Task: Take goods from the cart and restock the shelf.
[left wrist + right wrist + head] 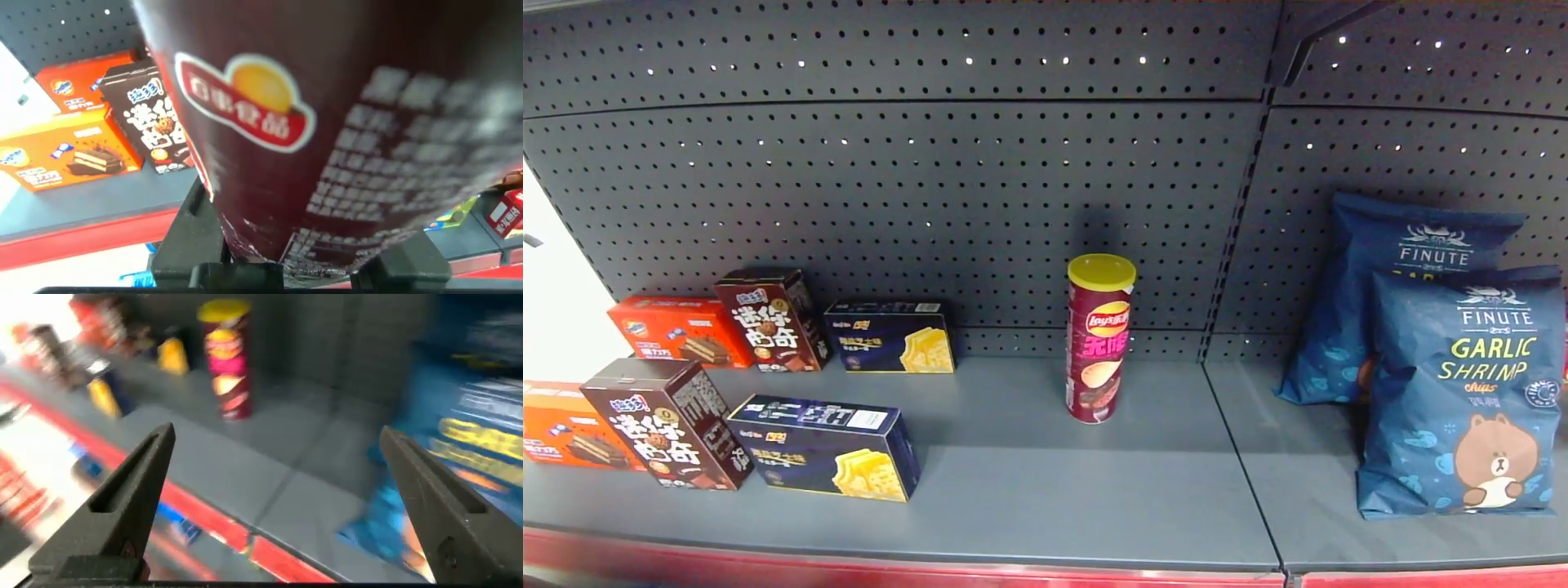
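Observation:
A maroon chip can with a yellow lid (1099, 336) stands upright in the middle of the grey shelf (1029, 490). A second maroon chip can (343, 139) sits very close in the left wrist view, and my left gripper (294, 265) is shut on it, black fingers (189, 241) on either side of its lower end. This can is in front of the shelf's red front edge, near the boxes on the left. My right gripper (278, 502) is open and holds nothing, hovering in front of the shelf edge and facing the standing can (227, 359).
Orange, brown and dark blue snack boxes (827, 447) sit in two rows on the shelf's left part. Two blue chip bags (1462, 392) lean at the right. Bare shelf surface lies around the standing can. A perforated back panel (931, 180) closes the rear.

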Controlling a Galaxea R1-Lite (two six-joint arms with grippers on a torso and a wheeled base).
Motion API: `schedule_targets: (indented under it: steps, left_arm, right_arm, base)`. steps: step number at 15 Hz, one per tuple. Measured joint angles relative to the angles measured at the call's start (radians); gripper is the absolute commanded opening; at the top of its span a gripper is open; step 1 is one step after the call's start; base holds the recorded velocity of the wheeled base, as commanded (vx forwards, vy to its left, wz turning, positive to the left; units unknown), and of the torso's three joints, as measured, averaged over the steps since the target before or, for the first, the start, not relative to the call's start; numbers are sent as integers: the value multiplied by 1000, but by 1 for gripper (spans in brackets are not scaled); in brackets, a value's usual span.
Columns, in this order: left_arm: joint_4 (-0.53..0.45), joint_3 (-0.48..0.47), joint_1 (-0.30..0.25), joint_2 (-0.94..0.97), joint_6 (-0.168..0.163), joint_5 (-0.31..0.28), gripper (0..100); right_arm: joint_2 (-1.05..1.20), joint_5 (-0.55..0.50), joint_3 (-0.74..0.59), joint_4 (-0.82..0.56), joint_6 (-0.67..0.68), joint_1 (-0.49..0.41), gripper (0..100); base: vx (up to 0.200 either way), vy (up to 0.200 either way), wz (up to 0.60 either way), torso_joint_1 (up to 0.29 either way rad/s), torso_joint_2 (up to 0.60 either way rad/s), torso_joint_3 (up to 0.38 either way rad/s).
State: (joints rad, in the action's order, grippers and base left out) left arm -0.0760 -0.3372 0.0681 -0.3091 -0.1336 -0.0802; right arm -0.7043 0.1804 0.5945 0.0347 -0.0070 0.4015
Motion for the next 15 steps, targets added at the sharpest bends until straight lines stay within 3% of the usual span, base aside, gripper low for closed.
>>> schedule_targets:
  steps: [3, 9, 12, 15]
  left_arm:
    - [0, 10, 1, -23, -1, 0, 0]
    - [0, -3, -1, -71, 11, 23, 0]
    - [0, -3, 2, -91, 17, 20, 0]
    - [-1, -10, 4, -98, 71, 20, 0]
  right_arm:
    - [-121, 4, -6, 4, -4, 83, 100]
    - [-404, 12, 96, 120, -51, 121, 100]
    - [-537, 67, 146, 193, -77, 131, 100]
    - [-660, 116, 206, 239, -79, 133, 100]
  base:
    - [0, 0, 0, 0, 0, 0]
    - [0, 0, 0, 0, 0, 0]
    - [0, 0, 0, 0, 0, 0]
    - [0, 0, 0, 0, 0, 0]
